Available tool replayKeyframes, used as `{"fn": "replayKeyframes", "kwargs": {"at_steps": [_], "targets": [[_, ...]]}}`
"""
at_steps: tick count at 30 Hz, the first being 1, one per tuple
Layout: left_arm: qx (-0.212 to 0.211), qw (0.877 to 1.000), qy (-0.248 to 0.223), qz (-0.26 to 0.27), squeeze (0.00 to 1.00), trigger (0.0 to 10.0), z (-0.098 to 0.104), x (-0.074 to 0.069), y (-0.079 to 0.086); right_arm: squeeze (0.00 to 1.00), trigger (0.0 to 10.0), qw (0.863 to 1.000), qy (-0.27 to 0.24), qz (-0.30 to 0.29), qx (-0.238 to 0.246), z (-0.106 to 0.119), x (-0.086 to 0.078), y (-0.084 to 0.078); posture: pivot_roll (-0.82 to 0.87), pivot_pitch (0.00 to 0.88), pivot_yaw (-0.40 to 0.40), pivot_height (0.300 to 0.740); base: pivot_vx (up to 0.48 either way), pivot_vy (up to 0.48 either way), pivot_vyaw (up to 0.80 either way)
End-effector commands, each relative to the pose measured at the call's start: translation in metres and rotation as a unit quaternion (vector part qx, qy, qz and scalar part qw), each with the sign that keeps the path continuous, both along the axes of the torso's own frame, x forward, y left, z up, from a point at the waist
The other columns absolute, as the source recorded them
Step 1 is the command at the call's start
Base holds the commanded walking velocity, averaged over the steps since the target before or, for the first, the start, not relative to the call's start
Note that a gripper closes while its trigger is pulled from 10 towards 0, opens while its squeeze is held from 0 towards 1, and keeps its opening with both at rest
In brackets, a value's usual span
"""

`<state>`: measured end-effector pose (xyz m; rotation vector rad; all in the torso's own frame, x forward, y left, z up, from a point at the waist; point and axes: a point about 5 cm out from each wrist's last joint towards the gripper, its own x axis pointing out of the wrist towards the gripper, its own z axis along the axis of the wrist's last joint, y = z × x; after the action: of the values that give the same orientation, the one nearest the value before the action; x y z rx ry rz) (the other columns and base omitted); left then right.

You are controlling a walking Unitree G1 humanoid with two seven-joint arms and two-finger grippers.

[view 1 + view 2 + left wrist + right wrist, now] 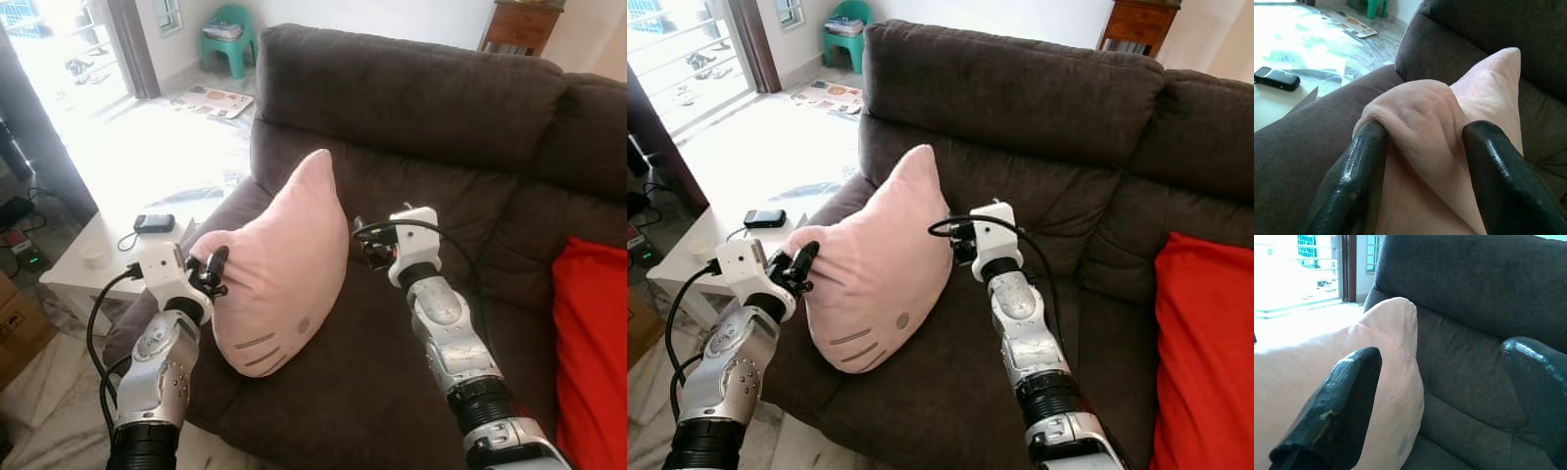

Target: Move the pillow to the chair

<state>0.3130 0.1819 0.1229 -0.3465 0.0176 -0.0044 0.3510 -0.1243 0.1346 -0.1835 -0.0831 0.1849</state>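
Observation:
A pale pink pillow (pixel 284 269) with a stitched cat face stands tilted on the seat of a dark brown sofa (pixel 431 108), near the sofa's left arm. My left gripper (pixel 211 272) is shut on the pillow's left corner. In the left wrist view a fold of pink fabric (pixel 1425 117) is pinched between its black fingers (pixel 1354 176). My right gripper (pixel 364 250) stands open just beside the pillow's right edge, over the seat. One of its fingers (pixel 1347 401) lies close against the pillow (pixel 1327 362), and the other is in front of the sofa back.
A red cushion (pixel 588 343) lies on the sofa at the right. Left of the sofa arm is a white low table (pixel 88 279) with a black device (pixel 154 222) on it. A green stool (pixel 230 39) and a wooden cabinet (pixel 519 24) stand at the back.

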Motion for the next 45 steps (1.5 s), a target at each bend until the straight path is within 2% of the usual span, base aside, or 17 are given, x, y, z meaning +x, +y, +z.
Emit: {"fn": "replayKeyframes", "kwargs": {"at_steps": [1,6,12,14,15,16,17,21,22,24,26,28,32,36,37,39,45], "targets": [[0.001,1.000,-0.013,0.008,1.00,10.0,0.006,-0.001,0.002,0.00,10.0,1.000,0.002,0.003,0.002,0.000,-0.001,0.002,0.08,0.034,-0.038,0.740,0.000,0.000,0.00],[0.002,0.999,-0.033,0.008,1.00,10.0,0.018,-0.003,0.002,0.00,10.0,1.000,0.000,0.002,0.004,0.001,-0.001,0.001,0.08,0.034,-0.038,0.740,0.000,0.000,0.00],[0.090,0.995,-0.043,0.005,1.00,10.0,0.032,-0.017,-0.002,0.00,10.0,1.000,0.006,0.000,0.004,-0.004,-0.004,-0.001,0.08,0.034,-0.038,0.740,0.000,0.000,0.00],[0.101,0.994,-0.044,0.007,1.00,10.0,0.033,-0.021,-0.002,0.00,10.0,1.000,0.006,0.000,0.004,-0.005,-0.004,-0.001,0.09,0.039,-0.033,0.740,0.000,0.000,0.00],[0.110,0.993,-0.049,0.010,0.87,10.0,0.034,-0.024,-0.003,0.00,10.0,1.000,0.007,0.001,0.006,-0.005,-0.005,0.000,0.09,0.040,-0.032,0.740,0.000,0.000,0.00],[0.110,0.993,-0.049,0.010,0.87,10.0,0.034,-0.024,-0.003,0.00,10.0,1.000,0.007,0.001,0.006,-0.005,-0.005,0.000,0.09,0.040,-0.032,0.740,0.000,0.000,0.00],[0.125,0.990,-0.058,0.020,0.00,10.0,0.034,-0.027,-0.002,0.00,10.0,1.000,0.004,0.002,0.012,-0.005,-0.006,0.001,0.10,0.038,-0.033,0.740,0.000,0.000,0.00],[0.182,0.979,-0.083,0.036,0.00,10.0,0.034,-0.031,-0.003,0.00,10.0,0.999,-0.010,0.002,0.033,-0.004,-0.009,-0.001,0.09,0.034,-0.032,0.740,0.000,0.000,0.00],[0.182,0.979,-0.083,0.036,0.00,10.0,0.034,-0.031,-0.003,0.00,10.0,0.999,-0.010,0.002,0.033,-0.004,-0.009,-0.001,0.09,0.034,-0.032,0.740,0.000,0.000,0.00],[0.247,0.963,-0.103,0.030,0.00,10.0,0.040,-0.033,-0.007,0.00,10.0,0.997,-0.022,-0.005,0.068,-0.002,-0.013,-0.006,0.09,0.032,-0.030,0.740,0.000,0.000,0.00],[0.271,0.955,-0.111,0.034,0.00,10.0,0.043,-0.033,-0.007,0.00,10.0,0.995,-0.030,-0.016,0.095,-0.001,-0.016,-0.011,0.09,0.032,-0.030,0.740,0.000,0.000,0.00],[0.291,0.948,-0.114,0.061,0.00,10.0,0.046,-0.034,-0.003,0.00,10.0,0.991,-0.030,-0.029,0.124,-0.004,-0.020,-0.019,0.09,0.030,-0.028,0.740,0.000,0.000,0.00],[0.288,0.946,-0.111,0.093,0.00,10.0,0.047,-0.034,0.005,0.00,10.0,0.992,-0.024,-0.031,0.120,-0.013,-0.026,-0.027,0.09,0.024,-0.029,0.740,0.000,0.000,0.00],[0.291,0.945,-0.111,0.099,0.00,10.0,0.046,-0.034,0.007,0.00,10.0,0.994,-0.010,-0.050,0.096,-0.026,-0.031,-0.047,0.10,0.009,-0.020,0.740,0.000,0.000,0.00],[0.291,0.945,-0.111,0.099,0.00,10.0,0.046,-0.034,0.007,0.00,10.0,0.994,-0.010,-0.050,0.096,-0.026,-0.031,-0.047,0.10,0.009,-0.020,0.740,0.000,0.000,0.00],[0.293,0.944,-0.112,0.103,0.00,10.0,0.045,-0.034,0.008,0.00,10.0,0.994,-0.008,-0.059,0.090,-0.027,-0.032,-0.060,0.09,0.000,-0.009,0.740,0.000,0.000,0.00],[0.283,0.945,-0.110,0.119,0.00,10.0,0.045,-0.038,0.014,0.00,10.0,0.995,-0.009,-0.062,0.080,-0.030,-0.037,-0.076,0.08,0.000,0.004,0.740,0.000,0.000,0.00]]}}
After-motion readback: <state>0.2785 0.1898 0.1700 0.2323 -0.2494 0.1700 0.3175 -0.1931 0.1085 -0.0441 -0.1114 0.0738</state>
